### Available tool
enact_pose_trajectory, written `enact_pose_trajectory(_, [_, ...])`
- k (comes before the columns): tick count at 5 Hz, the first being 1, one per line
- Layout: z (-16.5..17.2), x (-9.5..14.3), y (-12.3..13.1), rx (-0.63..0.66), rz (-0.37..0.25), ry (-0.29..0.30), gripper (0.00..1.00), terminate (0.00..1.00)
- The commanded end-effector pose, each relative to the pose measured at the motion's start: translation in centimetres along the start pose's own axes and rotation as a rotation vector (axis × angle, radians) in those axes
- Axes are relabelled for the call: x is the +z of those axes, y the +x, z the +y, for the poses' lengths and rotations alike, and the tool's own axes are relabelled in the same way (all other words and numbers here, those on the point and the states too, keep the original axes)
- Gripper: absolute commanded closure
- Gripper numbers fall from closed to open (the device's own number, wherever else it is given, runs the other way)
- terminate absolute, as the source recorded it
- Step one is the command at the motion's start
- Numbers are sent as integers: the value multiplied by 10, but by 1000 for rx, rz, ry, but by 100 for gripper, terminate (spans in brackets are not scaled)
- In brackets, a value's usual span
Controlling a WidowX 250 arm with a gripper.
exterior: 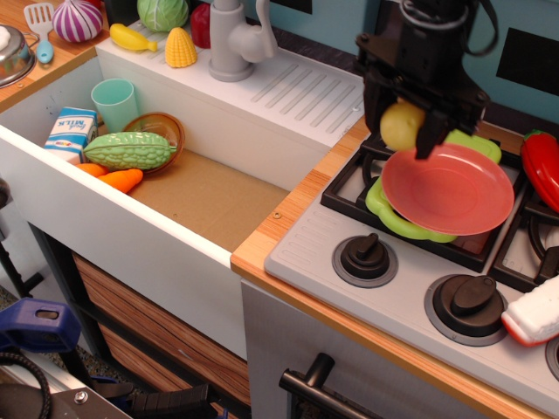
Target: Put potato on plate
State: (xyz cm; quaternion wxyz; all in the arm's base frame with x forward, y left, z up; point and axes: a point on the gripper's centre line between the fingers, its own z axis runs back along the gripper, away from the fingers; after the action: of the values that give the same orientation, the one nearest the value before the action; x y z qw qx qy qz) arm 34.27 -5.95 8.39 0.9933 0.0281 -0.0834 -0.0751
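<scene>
Transport step: jaws of the gripper gripped the potato beside the plate; next, centring over it and release.
</scene>
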Motion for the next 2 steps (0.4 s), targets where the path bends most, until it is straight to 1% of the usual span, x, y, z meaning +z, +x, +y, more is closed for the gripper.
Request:
enact_pose_trajectory(1, [-4,13,11,-36,-69,-61,100,0])
enact_pose_trajectory(2, [-3,16,19,-51,-79,-72,0,0])
